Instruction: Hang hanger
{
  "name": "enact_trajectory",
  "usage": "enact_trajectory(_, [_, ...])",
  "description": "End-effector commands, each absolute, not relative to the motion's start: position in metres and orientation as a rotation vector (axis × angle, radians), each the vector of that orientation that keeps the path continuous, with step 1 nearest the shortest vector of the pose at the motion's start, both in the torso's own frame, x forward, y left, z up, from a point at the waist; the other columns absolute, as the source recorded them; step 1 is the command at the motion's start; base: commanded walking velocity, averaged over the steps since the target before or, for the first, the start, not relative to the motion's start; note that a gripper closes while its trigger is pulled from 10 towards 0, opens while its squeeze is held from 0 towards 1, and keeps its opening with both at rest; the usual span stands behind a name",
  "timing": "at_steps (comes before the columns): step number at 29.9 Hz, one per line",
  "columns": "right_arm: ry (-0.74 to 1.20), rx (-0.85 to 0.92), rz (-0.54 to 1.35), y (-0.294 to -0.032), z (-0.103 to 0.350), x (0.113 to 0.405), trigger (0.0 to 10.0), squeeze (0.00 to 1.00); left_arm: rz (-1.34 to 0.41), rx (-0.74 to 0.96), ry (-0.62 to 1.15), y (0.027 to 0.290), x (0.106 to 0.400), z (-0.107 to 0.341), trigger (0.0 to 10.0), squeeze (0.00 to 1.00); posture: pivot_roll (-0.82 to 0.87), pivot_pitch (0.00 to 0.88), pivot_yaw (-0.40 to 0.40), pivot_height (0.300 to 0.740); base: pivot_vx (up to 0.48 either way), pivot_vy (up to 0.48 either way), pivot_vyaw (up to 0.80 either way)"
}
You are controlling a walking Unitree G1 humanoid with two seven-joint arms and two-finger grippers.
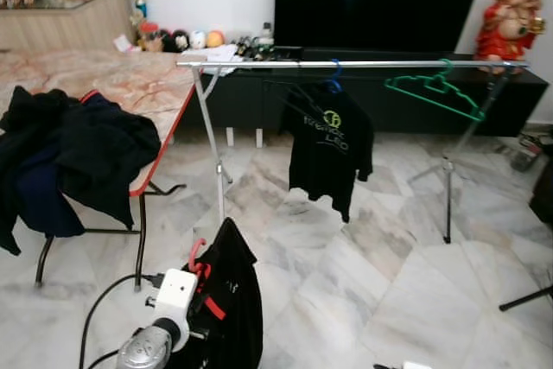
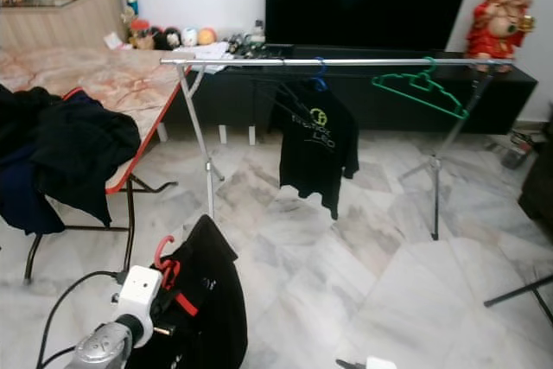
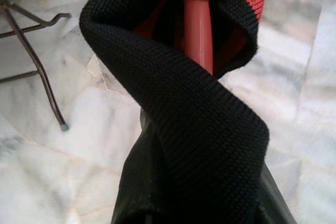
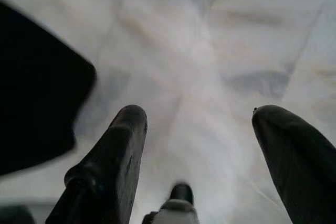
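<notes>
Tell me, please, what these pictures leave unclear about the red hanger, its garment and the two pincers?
- Left pincer: the left wrist view is covered by the black garment, so its grip on the red hanger cannot be confirmed.
- Red hanger: only its hook clears the cloth in the eye views; the shoulders are hidden.
- Garment's lower part: cut off by the picture's bottom edge.
- Right pincer: open over blurred floor; its place relative to the rail is unclear.

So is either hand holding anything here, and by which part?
The left hand holds a red hanger carrying a black garment, gripped near its neck. The right hand is open, holding nothing.
</notes>
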State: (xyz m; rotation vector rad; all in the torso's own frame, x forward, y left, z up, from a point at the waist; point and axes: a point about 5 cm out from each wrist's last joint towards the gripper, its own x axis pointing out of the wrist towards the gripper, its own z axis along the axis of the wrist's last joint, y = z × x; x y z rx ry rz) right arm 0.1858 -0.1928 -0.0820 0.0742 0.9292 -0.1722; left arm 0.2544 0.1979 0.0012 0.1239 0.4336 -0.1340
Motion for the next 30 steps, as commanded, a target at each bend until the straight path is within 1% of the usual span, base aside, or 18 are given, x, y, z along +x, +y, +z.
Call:
enact_trajectory(1, [0.981,0.051,-0.194,-0.2046,-0.0883,0.1687,10.0,0.00,-0.170,0.113,0.358,0.1845,0.2654,0.0138,10.0,0.00,0.02,0.000,0.010,0.740,0.480,0.000,0.00])
enact_trajectory(10, [0.953,0.085,-0.221,-0.2057,-0.0889,0.1654,10.0,0.00,-0.155,0.093,0.366,0.1855,0.2621,0.0112,10.0,0.00,0.01,0.000,0.013,0.740,0.480,0.000,0.00])
enact_trajectory(23, [0.957,0.088,-0.188,-0.2017,-0.0894,0.1658,10.0,0.00,-0.139,0.078,0.370,0.1883,0.2627,0.0111,10.0,0.00,0.00,0.000,0.019,0.740,0.480,0.000,0.00])
enact_trajectory(26, [0.953,0.095,-0.188,-0.2008,-0.0894,0.1660,10.0,0.00,-0.096,0.047,0.355,0.1922,0.2641,0.0122,10.0,0.00,0.00,0.000,0.021,0.740,0.000,0.000,0.00])
enact_trajectory(30, [0.952,0.097,-0.186,-0.2004,-0.0894,0.1660,10.0,0.00,-0.089,0.021,0.365,0.1938,0.2633,0.0106,10.0,0.00,-0.01,0.000,0.024,0.740,0.000,0.000,0.00])
